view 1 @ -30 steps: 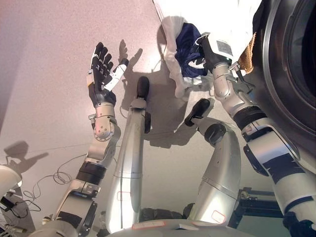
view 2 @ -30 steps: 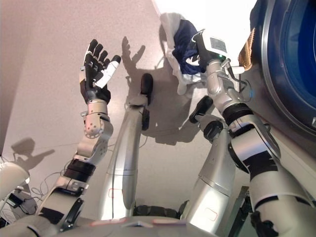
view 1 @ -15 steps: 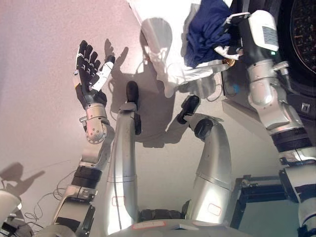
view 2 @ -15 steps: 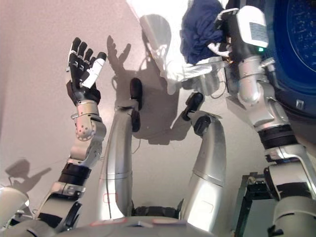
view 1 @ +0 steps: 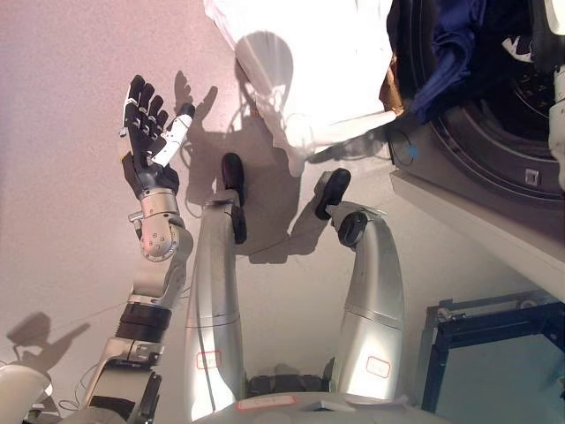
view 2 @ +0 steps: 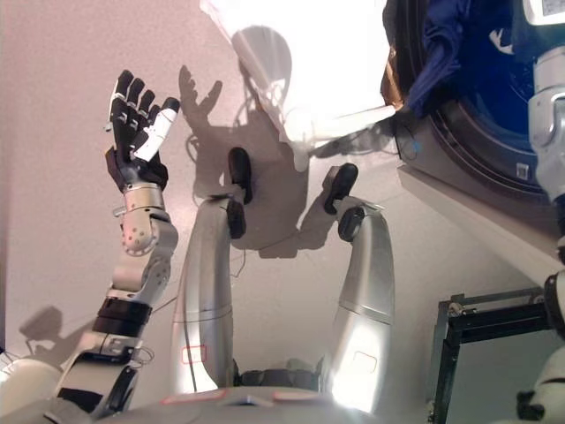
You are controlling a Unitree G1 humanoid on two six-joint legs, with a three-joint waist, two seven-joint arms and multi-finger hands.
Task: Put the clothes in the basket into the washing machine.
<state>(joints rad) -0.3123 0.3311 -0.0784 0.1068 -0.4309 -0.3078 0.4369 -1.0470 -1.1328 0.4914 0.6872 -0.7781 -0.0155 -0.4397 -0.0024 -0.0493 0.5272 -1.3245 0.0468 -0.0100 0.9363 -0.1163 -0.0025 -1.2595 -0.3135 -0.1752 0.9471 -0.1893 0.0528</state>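
Washing machine's dark round drum opening (view 1: 494, 97) now fills the upper right; your right arm has carried the dark navy blue garment (view 1: 450, 53) up from the white fabric basket (view 1: 309, 62) to the rim, where it drapes. Right hand (view 1: 527, 46) barely shows, grip impossible to tell. Left hand (view 1: 148, 132) stays raised, fingers spread, empty. Push deeper, then release.

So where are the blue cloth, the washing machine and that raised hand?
blue cloth (view 1: 446, 53), left eye view, its hanging fold.
washing machine (view 1: 477, 190), left eye view, its door rim.
left hand (view 1: 146, 132), left eye view, its palm.
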